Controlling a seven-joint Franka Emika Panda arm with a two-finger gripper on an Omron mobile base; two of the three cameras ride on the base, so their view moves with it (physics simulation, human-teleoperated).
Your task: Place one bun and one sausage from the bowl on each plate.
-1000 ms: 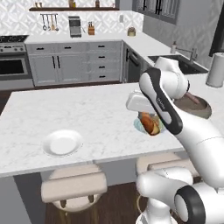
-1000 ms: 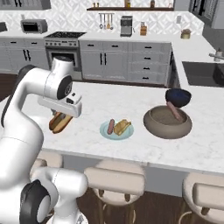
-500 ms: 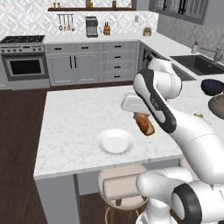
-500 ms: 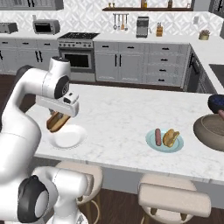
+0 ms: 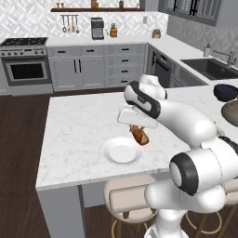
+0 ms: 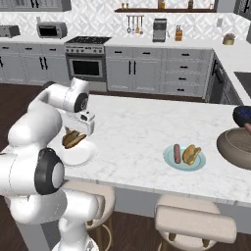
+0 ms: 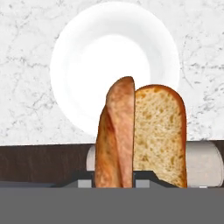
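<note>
From where I stood, the gripper's fingertips (image 7: 114, 177) were hidden behind the bun (image 7: 144, 135) they clamped, so the contact itself could not be made out. The bun's lower end was cut off at the bottom of the hand view. The stone bowl (image 5: 231, 113) ran off the right edge of the left base view, as did the dark blue bowl (image 6: 243, 116) in the right one; their contents stayed unseen

A white marble island counter (image 6: 132, 127) carries everything — a white plate (image 5: 122, 151) near its front edge, a pale blue plate (image 6: 184, 158) further along holding a sausage (image 6: 177, 153) and a bun (image 6: 191, 154), then the speckled stone bowl (image 6: 237, 147) and, just behind it, a dark blue bowl (image 6: 242, 115).
</note>
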